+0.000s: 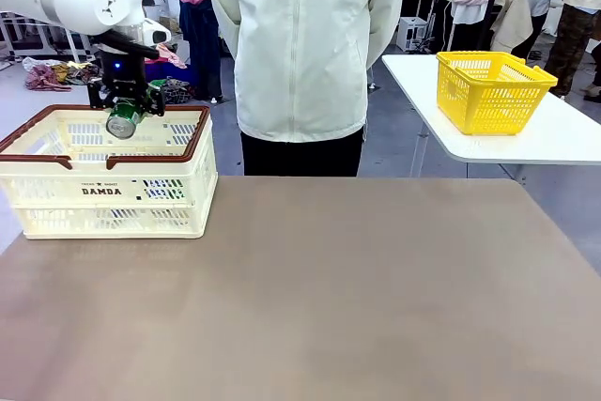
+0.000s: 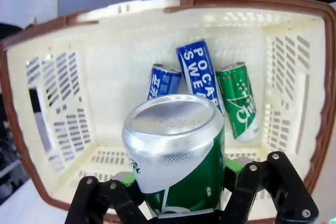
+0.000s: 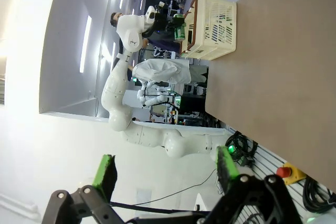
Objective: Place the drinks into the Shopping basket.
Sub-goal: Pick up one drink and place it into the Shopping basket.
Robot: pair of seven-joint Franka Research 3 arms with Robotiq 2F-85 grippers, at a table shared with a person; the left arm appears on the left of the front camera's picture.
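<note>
Three cans [image 2: 207,85] lie in cream basket [image 1: 103,196] | left gripper [image 2: 181,192] clamps green silver-topped can [image 2: 176,153] | right gripper [image 3: 165,174] wide

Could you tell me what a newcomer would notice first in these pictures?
The left gripper hangs over the cream Shopping basket at the table's left, clamped on a green can. Three more cans already lie inside: two blue cans and another green one.

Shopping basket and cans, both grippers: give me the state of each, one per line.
Shopping basket: upright on the table, open top, three cans inside.
Green can: held above the basket, silver top toward the left wrist camera.
Blue cans: two, lying on the basket floor.
Second green can: lying beside them.
Left gripper: shut on the green can.
Right gripper: open, empty.
</note>
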